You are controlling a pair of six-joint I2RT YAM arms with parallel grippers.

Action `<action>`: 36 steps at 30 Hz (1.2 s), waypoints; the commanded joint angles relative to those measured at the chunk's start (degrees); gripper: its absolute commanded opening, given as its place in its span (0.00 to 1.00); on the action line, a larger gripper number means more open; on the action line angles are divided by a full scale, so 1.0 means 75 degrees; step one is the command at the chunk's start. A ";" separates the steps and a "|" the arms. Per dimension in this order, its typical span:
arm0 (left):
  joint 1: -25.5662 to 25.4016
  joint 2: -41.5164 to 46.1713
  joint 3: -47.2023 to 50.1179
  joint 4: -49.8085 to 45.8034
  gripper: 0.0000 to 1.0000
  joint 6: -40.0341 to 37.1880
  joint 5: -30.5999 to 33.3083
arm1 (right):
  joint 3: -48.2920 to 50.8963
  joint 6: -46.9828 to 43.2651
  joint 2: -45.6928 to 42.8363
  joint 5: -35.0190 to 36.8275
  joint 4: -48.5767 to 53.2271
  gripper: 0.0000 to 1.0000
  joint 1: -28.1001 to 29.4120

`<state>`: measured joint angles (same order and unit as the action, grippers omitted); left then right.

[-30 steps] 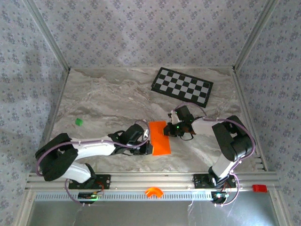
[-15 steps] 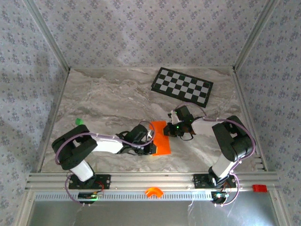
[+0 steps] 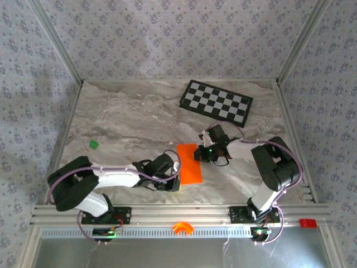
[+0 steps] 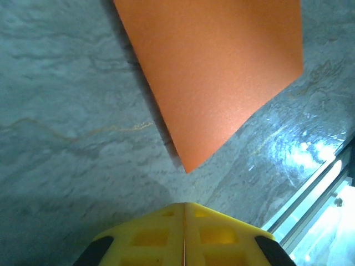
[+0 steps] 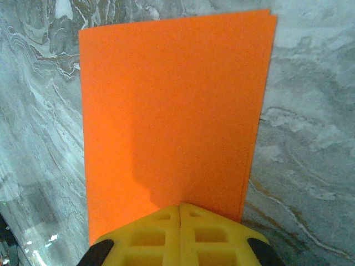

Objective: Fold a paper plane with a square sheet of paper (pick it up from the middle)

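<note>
While flat, matte orange paper rectangle (image 5: 172, 111)

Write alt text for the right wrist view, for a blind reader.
A bright orange sheet of paper, folded into a tall rectangle, lies flat on a grey marbled table. At the bottom, the right gripper is shut, its yellow fingers over the paper's near edge.

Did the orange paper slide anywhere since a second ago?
No. In the top view, the square sheet of paper sits at the same spot, just nearer the arms than the checkerboard.
</note>
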<state>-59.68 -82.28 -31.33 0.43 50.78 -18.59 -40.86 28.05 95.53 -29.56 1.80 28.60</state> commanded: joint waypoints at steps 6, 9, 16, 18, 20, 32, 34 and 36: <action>0.1193 0.1177 -0.0251 -0.0300 0.10 0.0067 0.0562 | -0.0879 -0.0014 -0.0117 0.0548 0.1907 0.03 0.0331; 0.1901 0.1164 -0.0357 0.0108 0.12 0.0295 0.0385 | -0.1119 0.0033 -0.0963 0.0596 0.2137 0.13 0.0321; 0.2579 -0.0211 -0.1530 0.0587 0.14 0.0146 -0.0311 | -0.0144 0.0596 -0.2975 0.1673 0.2782 0.27 0.0075; 0.2635 -0.0794 -0.1920 0.0654 0.14 0.0065 -0.0472 | 0.0407 0.0852 -0.3411 0.1574 0.2602 0.27 -0.0001; 0.2725 -0.1427 -0.2308 0.0686 0.14 0.0037 -0.0633 | 0.0892 0.1274 -0.3773 0.1069 0.2412 0.26 -0.0071; 0.3027 -0.3248 -0.3592 0.0344 0.14 -0.0308 -0.0893 | 0.2195 0.2547 -0.4272 -0.0006 0.1627 0.43 0.0497; 0.3044 -0.3342 -0.3604 0.0314 0.15 -0.0346 -0.0896 | 0.2271 0.2590 -0.4256 -0.0079 0.1658 0.45 0.0501; 0.3048 -0.3416 -0.3552 0.0271 0.14 -0.0390 -0.0875 | 0.2308 0.2604 -0.4145 -0.0312 0.1643 0.45 0.0505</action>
<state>-37.10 -106.78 -56.80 4.12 49.47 -24.12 -24.49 45.69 64.27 -29.32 14.37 31.99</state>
